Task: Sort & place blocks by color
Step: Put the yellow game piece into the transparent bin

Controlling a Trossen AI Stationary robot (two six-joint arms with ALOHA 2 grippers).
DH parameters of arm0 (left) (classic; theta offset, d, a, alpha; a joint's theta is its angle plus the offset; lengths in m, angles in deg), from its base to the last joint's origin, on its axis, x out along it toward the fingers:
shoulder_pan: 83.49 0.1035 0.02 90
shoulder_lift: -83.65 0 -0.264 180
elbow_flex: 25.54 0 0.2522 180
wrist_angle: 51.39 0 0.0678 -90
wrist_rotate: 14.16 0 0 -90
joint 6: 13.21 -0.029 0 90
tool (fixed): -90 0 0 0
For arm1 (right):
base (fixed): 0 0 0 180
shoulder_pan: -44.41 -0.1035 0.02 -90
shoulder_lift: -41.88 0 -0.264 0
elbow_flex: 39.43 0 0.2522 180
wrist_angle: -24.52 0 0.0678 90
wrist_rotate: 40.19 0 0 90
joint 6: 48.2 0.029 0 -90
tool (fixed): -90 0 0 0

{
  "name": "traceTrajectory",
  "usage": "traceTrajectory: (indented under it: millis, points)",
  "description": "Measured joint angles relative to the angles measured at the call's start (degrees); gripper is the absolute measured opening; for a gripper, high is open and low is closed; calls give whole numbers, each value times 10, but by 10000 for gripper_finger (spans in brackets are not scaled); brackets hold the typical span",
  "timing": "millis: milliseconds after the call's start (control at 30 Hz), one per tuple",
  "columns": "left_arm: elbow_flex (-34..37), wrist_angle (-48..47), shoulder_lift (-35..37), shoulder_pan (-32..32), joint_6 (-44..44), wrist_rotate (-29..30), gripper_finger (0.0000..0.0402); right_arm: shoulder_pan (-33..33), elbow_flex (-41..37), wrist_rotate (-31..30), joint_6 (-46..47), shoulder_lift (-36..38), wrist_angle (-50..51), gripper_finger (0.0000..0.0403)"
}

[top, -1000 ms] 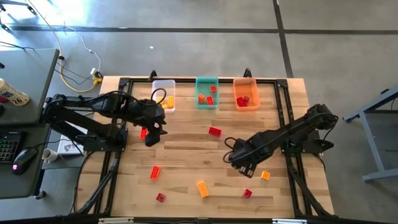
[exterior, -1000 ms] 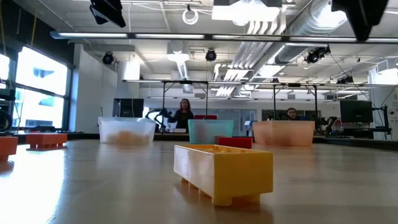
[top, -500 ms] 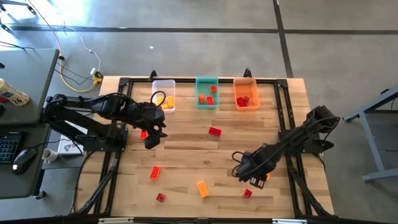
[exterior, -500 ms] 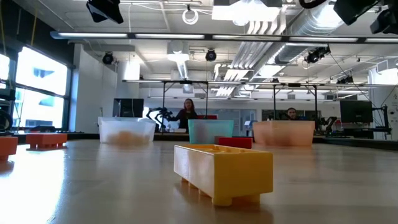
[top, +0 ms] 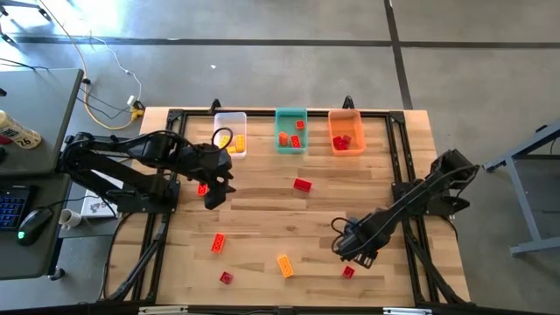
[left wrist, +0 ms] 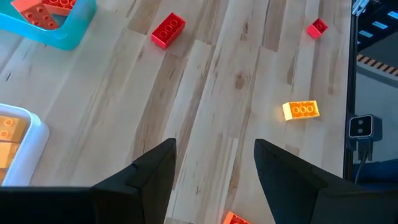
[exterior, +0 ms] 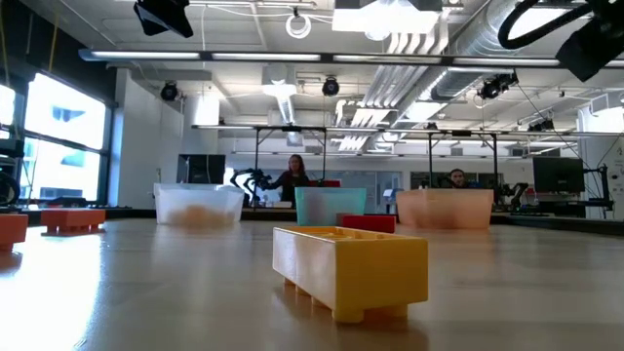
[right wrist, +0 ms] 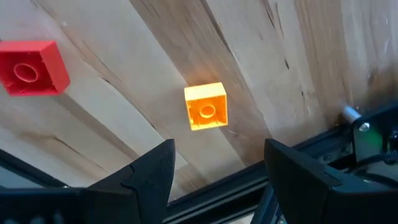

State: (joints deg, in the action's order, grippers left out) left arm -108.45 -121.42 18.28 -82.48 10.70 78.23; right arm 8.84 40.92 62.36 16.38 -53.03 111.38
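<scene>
Right gripper poised over a small orange block near the tabletop edge.
Largest risk, a skewed descent pushing the block against the frame rail beside it; lesser, clipping the red block near the orange one; fingers wide, empty; left gripper wide, empty, waiting well apart from it.

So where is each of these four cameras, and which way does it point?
High view: overhead, straight down; shows both arms, left gripper and right gripper.
Low view: table height, across to the clear bin.
Left wrist view: past its open fingers; the yellow brick is also in the low view.
Right wrist view: past its open fingers at a small yellow block.
</scene>
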Motion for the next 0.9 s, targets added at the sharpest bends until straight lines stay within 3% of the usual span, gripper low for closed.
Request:
traceTrajectory:
  millis: [600,900]
  points:
    - [0,0,0,0,14,19,203,-9,0,-37,20,0,-36,233]
    - [0,0,0,0,14,26,203,-21,-68,-1,64,0,-99,233]
